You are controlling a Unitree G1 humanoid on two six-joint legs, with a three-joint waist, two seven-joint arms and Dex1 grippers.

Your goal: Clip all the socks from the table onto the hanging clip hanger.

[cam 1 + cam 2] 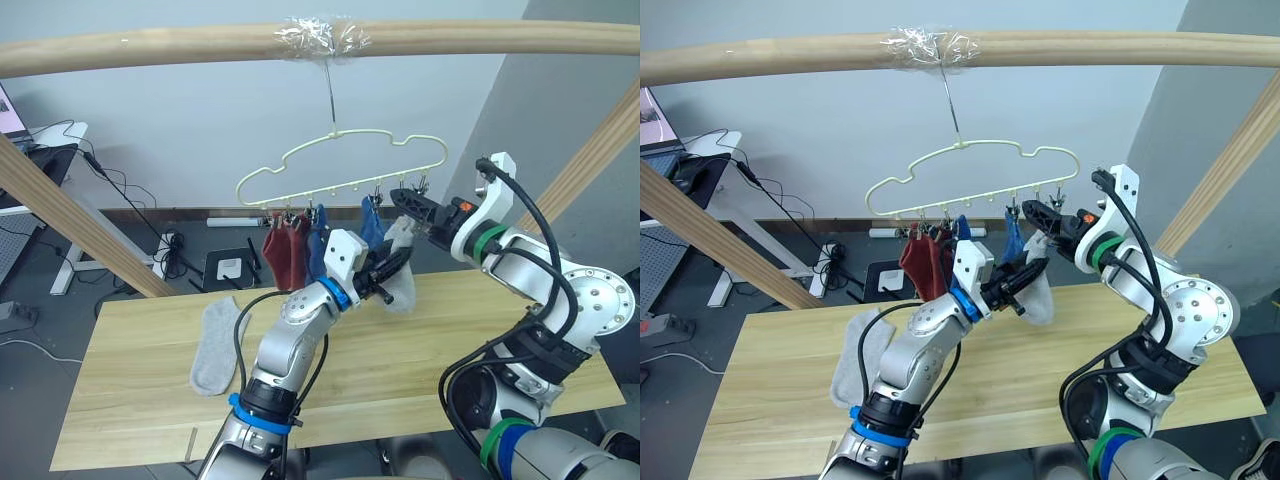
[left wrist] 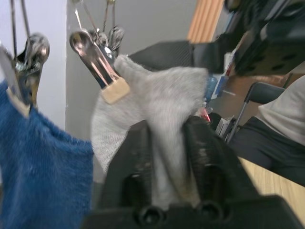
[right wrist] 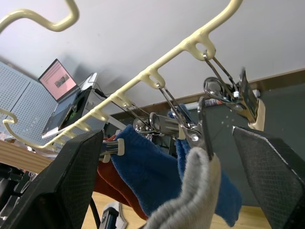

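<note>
Clip hanger (image 1: 345,160): one pale yellow wire hanger, wavy top, its long hook taped to the round wooden beam (image 1: 150,45) overhead; a row of small metal clips (image 3: 167,125) hangs from its lower bar.
Socks on hanger: two rust red socks (image 1: 283,252) and two blue socks (image 1: 371,225) hang from the clips, red at the robot's left end, blue toward the middle.
Sock in hand: one light grey sock (image 1: 403,268), raised to the clips at the right part of the row. In the left wrist view its top edge meets a clip with a tan pad (image 2: 114,90); whether the clip has bitten is not clear.
Sock on table: one light grey sock (image 1: 216,346) lies flat at the left part of the table (image 1: 130,400), well apart from both grippers.
Count: six socks seen — four hanging, one held, one on the table.
Left gripper (image 1: 388,272): raised above the table, fingers (image 2: 205,157) clamped on the held grey sock, cloth bunched between them.
Right gripper (image 1: 408,203): up at the clip row, just beside the grey sock's top; fingers (image 3: 71,181) spread wide apart, one to each side of the clips, gripping nothing.
Background: a laptop (image 3: 59,78) on a desk behind, cables on the floor.
</note>
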